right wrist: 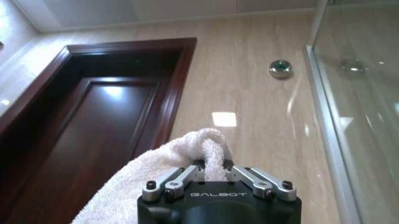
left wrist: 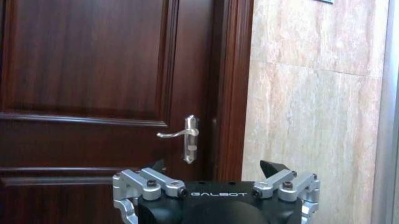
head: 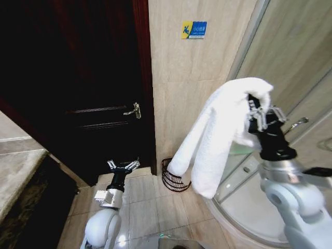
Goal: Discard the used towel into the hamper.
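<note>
A white towel (head: 220, 129) hangs in long folds from my right gripper (head: 258, 106), which is raised high at the right and shut on the towel's top. In the right wrist view the towel (right wrist: 156, 172) bunches between the closed fingers (right wrist: 187, 176). The hamper (head: 174, 177), a small dark wire basket, stands on the floor against the tiled wall, below and left of the towel's hanging end. My left gripper (head: 123, 166) is held low at the left, open and empty, pointing at the door; in the left wrist view its fingertips (left wrist: 274, 168) stand spread apart.
A dark wooden door (head: 78, 88) with a metal handle (head: 134, 110) stands shut to the left. A glass shower enclosure (head: 290, 67) with a curved base (head: 244, 207) lies to the right. Beige floor tiles (head: 150, 207) spread in front of the hamper. A blue-yellow sign (head: 193, 29) hangs on the wall.
</note>
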Controlling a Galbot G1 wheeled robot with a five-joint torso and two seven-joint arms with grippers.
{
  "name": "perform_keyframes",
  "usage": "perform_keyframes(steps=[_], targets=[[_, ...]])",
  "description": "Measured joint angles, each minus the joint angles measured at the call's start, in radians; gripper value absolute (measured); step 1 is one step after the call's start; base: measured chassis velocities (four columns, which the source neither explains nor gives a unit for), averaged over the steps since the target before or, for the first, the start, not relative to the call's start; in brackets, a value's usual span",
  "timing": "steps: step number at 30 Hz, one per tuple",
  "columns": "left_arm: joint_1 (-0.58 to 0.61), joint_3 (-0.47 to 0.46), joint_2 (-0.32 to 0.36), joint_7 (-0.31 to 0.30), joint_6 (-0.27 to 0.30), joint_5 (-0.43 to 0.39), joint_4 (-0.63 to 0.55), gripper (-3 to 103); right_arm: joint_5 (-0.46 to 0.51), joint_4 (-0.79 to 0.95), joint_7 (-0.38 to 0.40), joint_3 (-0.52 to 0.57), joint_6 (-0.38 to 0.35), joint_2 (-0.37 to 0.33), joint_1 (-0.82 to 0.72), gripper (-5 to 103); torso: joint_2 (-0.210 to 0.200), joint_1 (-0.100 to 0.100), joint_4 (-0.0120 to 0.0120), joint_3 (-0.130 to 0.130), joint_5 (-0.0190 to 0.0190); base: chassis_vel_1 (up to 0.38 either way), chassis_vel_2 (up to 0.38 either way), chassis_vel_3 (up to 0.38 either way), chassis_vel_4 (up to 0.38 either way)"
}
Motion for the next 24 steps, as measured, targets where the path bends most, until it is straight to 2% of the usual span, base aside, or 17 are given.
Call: perform_keyframes(steps=[11,13,15,24], targets=[[0.000,0.000,0.000,0.000,0.000,0.000,0.000,100,0.009,-0.229,-0.065,-0.090,0.024,-0.021,0.223,12,0.000,0.000,0.0003,0.000,-0.0002,0.000,0.000,0.000,0.000],[0.000,0.000,0.000,0.000,0.000,0.000,0.000,100,-0.013,-0.300,-0.091,-0.120,0.051,-0.022,0.283,12,0.000,0.000,0.0002,0.000,-0.0002,0.000,0.000,0.000,0.000],[0.000,0.000,0.000,0.000,0.000,0.000,0.000,100,-0.032,-0.364,-0.112,-0.158,0.077,-0.017,0.337,12,0.000,0.000,0.0002,0.000,0.0000,0.000,0.000,0.000,0.000],[0.000,0.000,0.000,0.000,0.000,0.000,0.000,100,-0.075,-0.519,-0.140,-0.288,0.111,0.037,0.517,12,0.000,0.000,0.0002,0.000,-0.0003,0.000,0.000,0.000,0.000]])
